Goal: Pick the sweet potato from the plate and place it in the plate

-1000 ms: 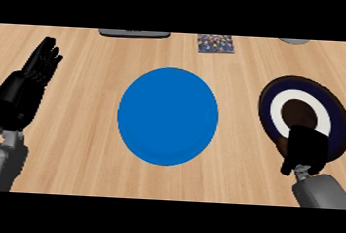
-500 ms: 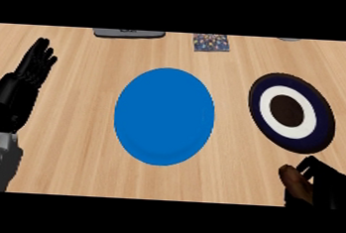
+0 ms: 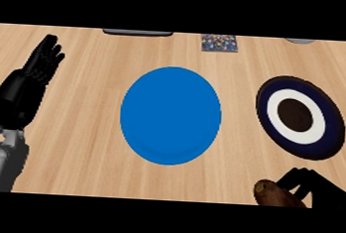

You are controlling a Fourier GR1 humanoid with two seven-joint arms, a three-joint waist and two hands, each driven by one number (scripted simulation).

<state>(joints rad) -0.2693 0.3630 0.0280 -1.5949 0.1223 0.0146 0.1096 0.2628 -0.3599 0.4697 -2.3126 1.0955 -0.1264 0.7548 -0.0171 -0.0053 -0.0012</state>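
Blue plate point(image 3: 170, 116) apart from held sweet potato point(image 3: 278, 194)

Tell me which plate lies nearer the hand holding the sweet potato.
The dark plate with the white ring, at the view's right, just beyond the right hand curled round the sweet potato. The plain blue plate lies farther off, at the middle.

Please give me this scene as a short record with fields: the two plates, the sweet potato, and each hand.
surface: wooden counter
blue plate: centre of the view, nothing on it
ringed plate: at the right, dark rim, white ring, brown centre, nothing on it
sweet potato: lower right, on neither plate, nearer the ringed plate
right hand: lower right, fingers curled round the sweet potato
left hand: left edge, open, fingers up, resting
step left: bring the sweet potato over a plate and set it down
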